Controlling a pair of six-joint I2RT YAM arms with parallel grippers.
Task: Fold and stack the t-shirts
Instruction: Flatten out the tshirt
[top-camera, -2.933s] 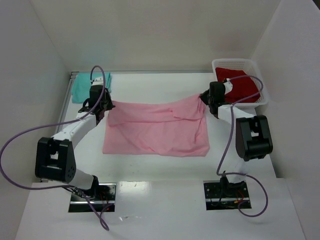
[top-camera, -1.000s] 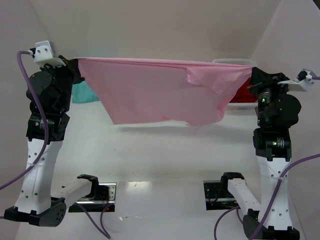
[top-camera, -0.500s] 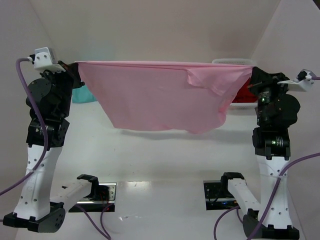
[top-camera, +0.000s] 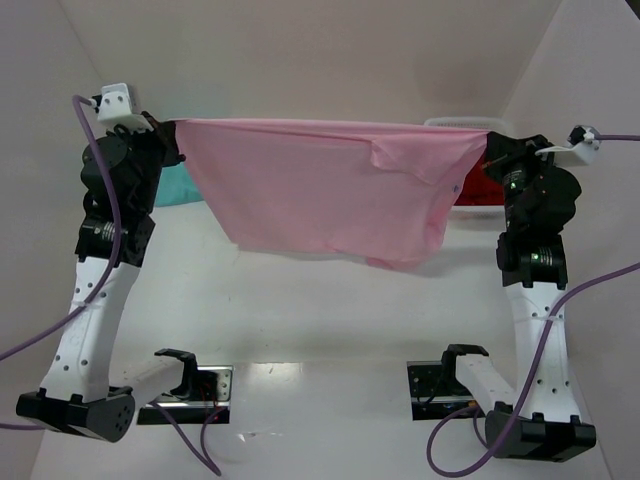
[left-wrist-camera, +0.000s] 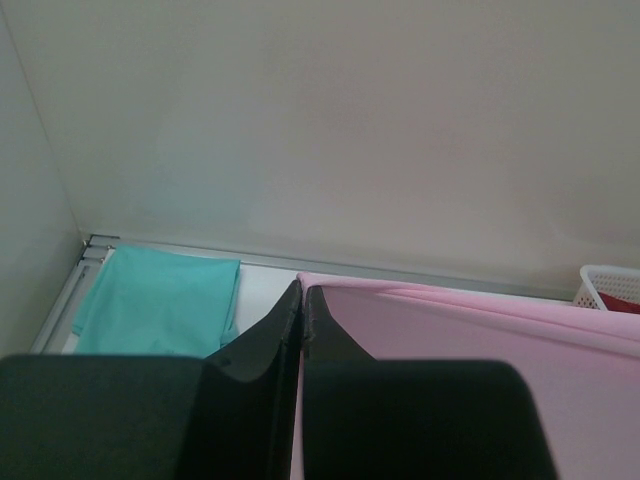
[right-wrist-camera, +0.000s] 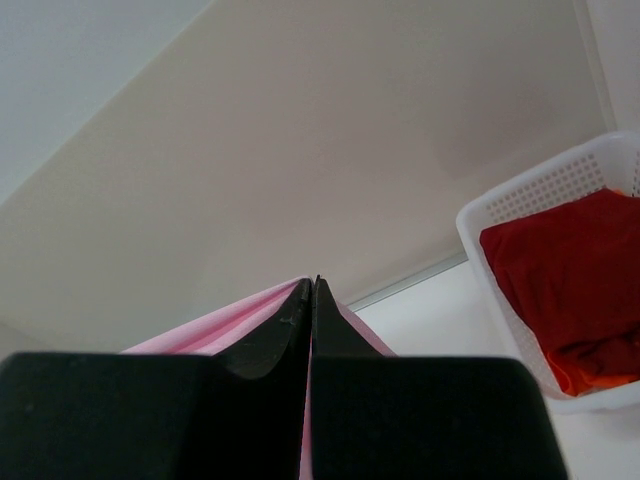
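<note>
Above the desk (top-camera: 320, 320): the pink t-shirt (top-camera: 320, 190) hangs spread like a sheet, its top edge pulled taut between the two arms and its lower hem clear of the surface.
Left claw (top-camera: 172, 128): clenched on the shirt's upper left corner, cloth pinched between the closed fingers.
Right claw (top-camera: 490, 140): clenched on the upper right corner, where a loose flap folds over the front.
Teal t-shirt (left-wrist-camera: 155, 300): lies flat at the far left of the desk, apart from the pink one.
Red t-shirt (right-wrist-camera: 565, 265): bundled in the white basket (right-wrist-camera: 555, 180) at the far right.
Risk, slip: either corner could pull out of its pinch under the tension, dropping that side.
Risk, crease: the folded flap at the right would likely be laid down as a wrinkle and spoil the fold.
Writing: none readable; a tiny dark speck near the right edge may be a chest mark, too small to tell.
</note>
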